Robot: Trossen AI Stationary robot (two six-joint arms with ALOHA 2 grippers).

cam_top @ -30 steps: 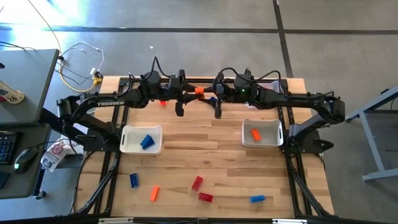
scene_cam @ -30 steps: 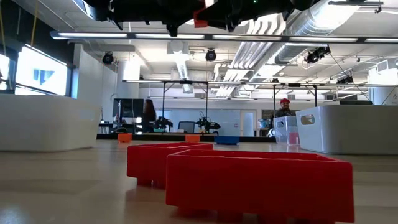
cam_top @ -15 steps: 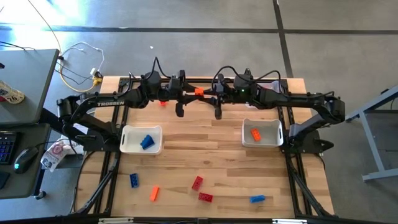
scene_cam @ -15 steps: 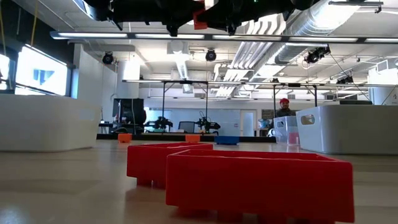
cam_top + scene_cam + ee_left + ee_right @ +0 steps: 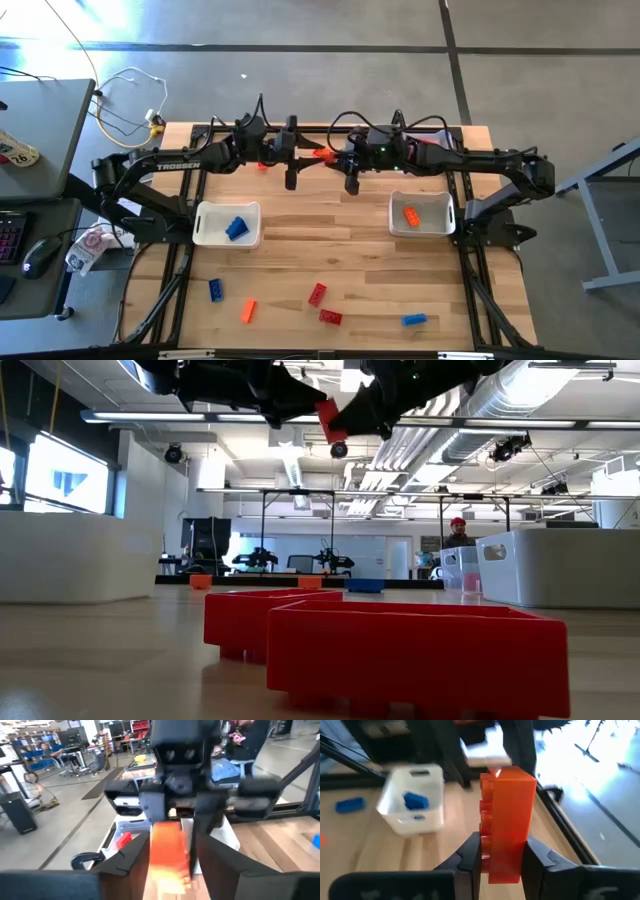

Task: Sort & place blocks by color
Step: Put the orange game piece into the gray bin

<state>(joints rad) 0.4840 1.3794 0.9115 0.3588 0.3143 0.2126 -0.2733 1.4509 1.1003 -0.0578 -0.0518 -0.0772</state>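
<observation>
1. Orange block (image 5: 506, 822): held in the air above the far part of the counter (image 5: 340, 250), upper centre of the high view, between the two grippers. In the right wrist view its long axis stands upright between the fingers, with the studded face turned to the left of that frame.
2. Right gripper (image 5: 335, 158): clamped on the orange block, fingers (image 5: 470, 852) pressed against both of its sides.
3. Left gripper (image 5: 305, 154): facing the right gripper, jaws parted, with the orange block in the gap between them. Whether its fingers (image 5: 125, 857) touch the block cannot be told.
4. Change from the earlier frames: the block was level with the arms at the top edge of the low view; it now hangs lower and tilted. The right gripper has closed on it and the left has loosened.
5. Left white bin (image 5: 205, 228): centre left of the high view, holding a blue block (image 5: 236, 227).
6. Right white bin (image 5: 440, 215): centre right, holding an orange block (image 5: 410, 214).
7. Loose blocks, lower part of the high view, lying flat: blue (image 5: 215, 290), orange (image 5: 248, 310), red (image 5: 317, 294), red (image 5: 330, 317), blue (image 5: 414, 320).
</observation>
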